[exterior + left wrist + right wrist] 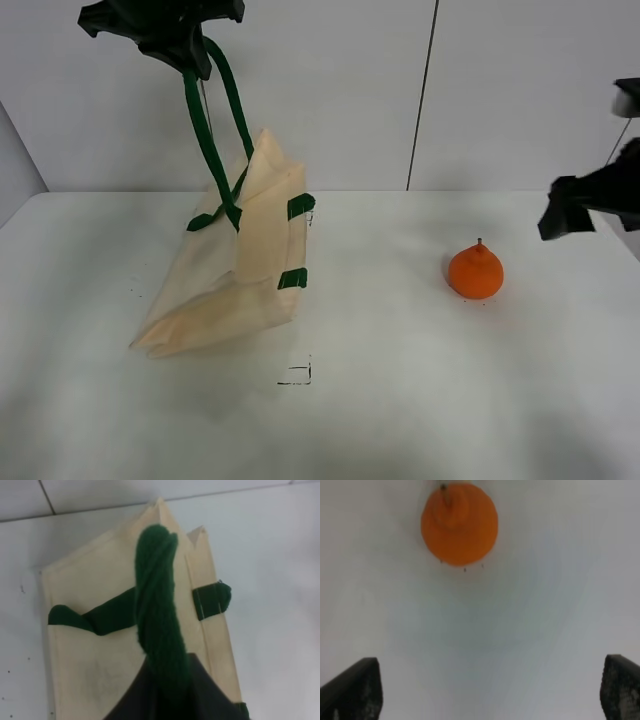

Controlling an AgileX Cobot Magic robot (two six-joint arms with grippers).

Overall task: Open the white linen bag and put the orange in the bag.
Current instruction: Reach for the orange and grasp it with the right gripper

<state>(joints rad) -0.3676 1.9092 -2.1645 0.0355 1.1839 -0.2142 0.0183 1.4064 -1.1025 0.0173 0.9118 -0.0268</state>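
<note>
In the exterior high view, the left gripper (183,52) sits high, close to the top edge of the picture. It is clamped on the dark green handles (210,140) of the white linen bag (225,285). The bag hangs tilted from those straps, with its lower edge down on the table (420,420), left of the middle. Two green tabs (300,207) mark the bag's right-hand edge. The orange (476,272) stands upright on the table right of the middle, well apart from the bag, with bare tabletop between them. The right gripper (575,208) hangs above the table at the right edge of the picture, near the orange but not touching it. A small black corner mark (297,376) lies on the table in front of the bag.

In the left wrist view, the handles (157,610) run as one twisted green cord from the dark gripper body down to the bag (95,650). The cloth panel lies flat, and its seams and two pointed top corners are plain to see. Whether the mouth is parted cannot be told.

In the right wrist view, the two fingertips (352,690) stand spread wide apart, holding nothing. The orange (459,525) lies ahead of them, stem up, with clear table on every side of it.
</note>
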